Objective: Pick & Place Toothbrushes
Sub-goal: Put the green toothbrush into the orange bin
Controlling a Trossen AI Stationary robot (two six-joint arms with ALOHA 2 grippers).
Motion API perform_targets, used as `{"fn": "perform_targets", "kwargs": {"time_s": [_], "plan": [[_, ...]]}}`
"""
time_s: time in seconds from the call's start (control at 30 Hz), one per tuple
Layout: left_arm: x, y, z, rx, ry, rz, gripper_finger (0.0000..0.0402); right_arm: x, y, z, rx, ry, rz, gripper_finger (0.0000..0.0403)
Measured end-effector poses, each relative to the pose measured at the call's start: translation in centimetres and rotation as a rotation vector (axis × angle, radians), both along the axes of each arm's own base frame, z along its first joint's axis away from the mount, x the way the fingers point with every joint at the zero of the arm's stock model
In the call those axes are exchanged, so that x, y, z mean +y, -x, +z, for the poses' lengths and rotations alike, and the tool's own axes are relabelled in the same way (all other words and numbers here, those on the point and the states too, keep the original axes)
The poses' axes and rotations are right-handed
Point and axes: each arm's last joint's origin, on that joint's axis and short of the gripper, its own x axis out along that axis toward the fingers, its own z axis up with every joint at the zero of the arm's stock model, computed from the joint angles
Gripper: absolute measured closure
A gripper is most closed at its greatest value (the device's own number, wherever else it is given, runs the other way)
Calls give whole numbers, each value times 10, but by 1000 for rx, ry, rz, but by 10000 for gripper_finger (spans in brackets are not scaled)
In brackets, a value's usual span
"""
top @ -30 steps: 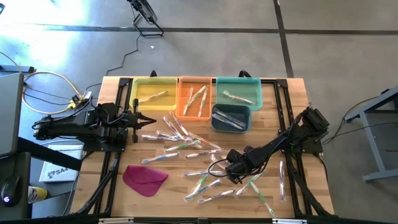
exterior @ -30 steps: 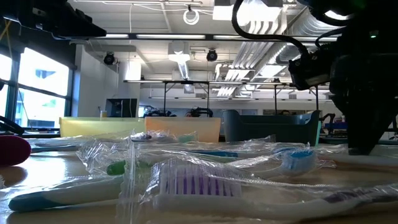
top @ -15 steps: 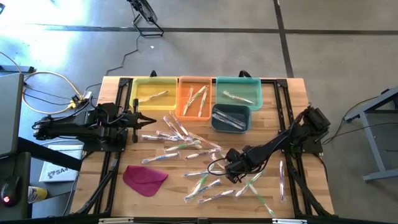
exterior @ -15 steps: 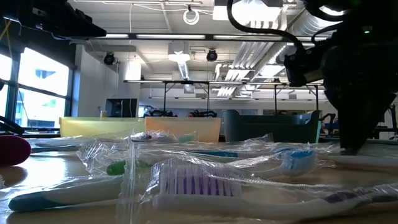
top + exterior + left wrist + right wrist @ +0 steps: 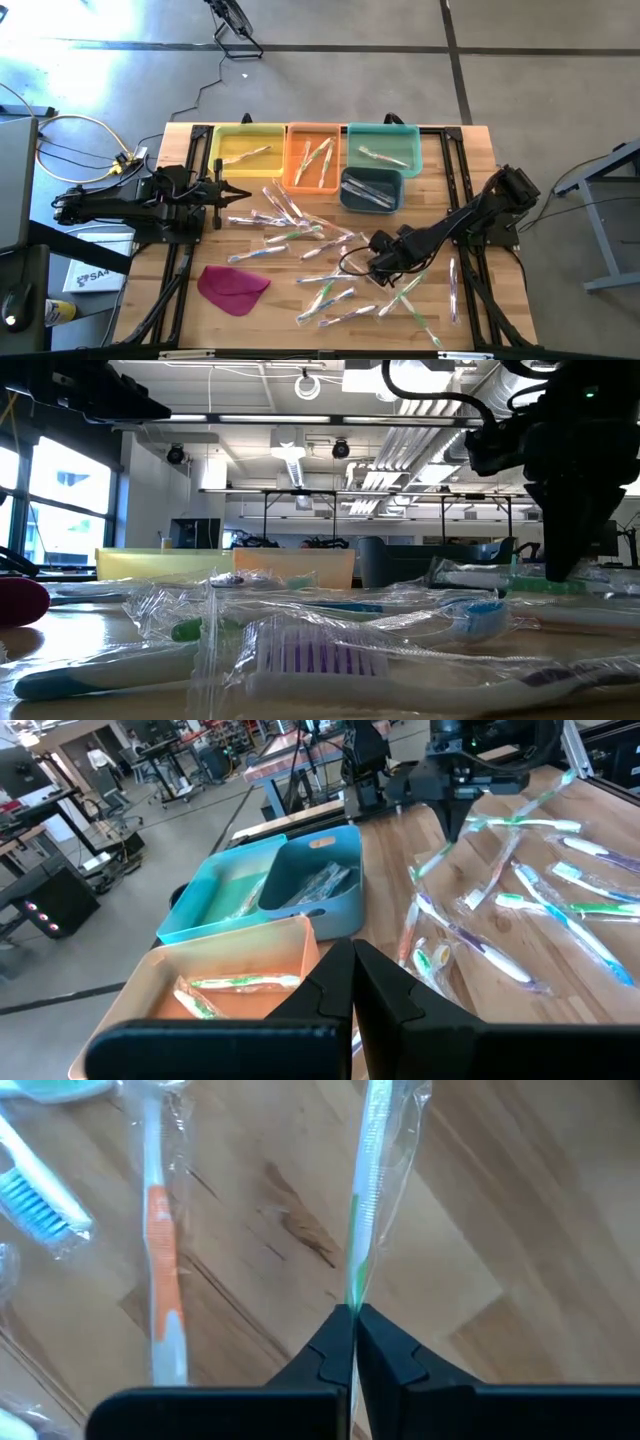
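Note:
Several wrapped toothbrushes (image 5: pixel 300 235) lie scattered on the wooden table (image 5: pixel 470 150). My right gripper (image 5: pixel 377 266) hovers over the pile's right part, shut on a green-and-white toothbrush (image 5: pixel 368 1190) in a clear wrapper. The low view shows this toothbrush (image 5: pixel 485 574) raised off the table beside the gripper (image 5: pixel 558 574). My left gripper (image 5: pixel 243 192) waits shut at the table's left, near the yellow bin (image 5: pixel 248 150), with nothing in it. My right gripper pinches the wrapped toothbrush between its two fingertips, on the green stretch of the handle (image 5: pixel 353 1302). The fingers point steeply down at it from above. The toothbrush sticks out to one side of the fingers, roughly level and lifted clear of the table.
Along the far edge stand a yellow, an orange (image 5: pixel 314 155) and a teal bin (image 5: pixel 382 148), with a dark blue bin (image 5: pixel 372 190) in front of the teal one; each holds toothbrushes. A magenta cloth (image 5: pixel 233 285) lies near the front left. One toothbrush (image 5: pixel 454 290) lies apart at the right.
My right gripper has risen from the table and drifted a little toward the bins at the far edge. The green-and-white toothbrush has come up with it and now hangs clear of the table, where before the gripper stood down among the wrappers.

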Motion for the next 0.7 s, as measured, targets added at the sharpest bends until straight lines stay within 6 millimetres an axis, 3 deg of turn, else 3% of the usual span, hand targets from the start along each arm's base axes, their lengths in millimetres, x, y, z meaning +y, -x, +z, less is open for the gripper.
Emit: {"fn": "perform_targets", "kwargs": {"time_s": [0.4, 0.7], "plan": [[0, 0, 0, -1, 0, 0, 402, -22, -2, 35, -179, 63, 13, 400], [0, 0, 0, -2, 0, 0, 402, -34, -18, 50, -356, 162, 106, 399]]}}
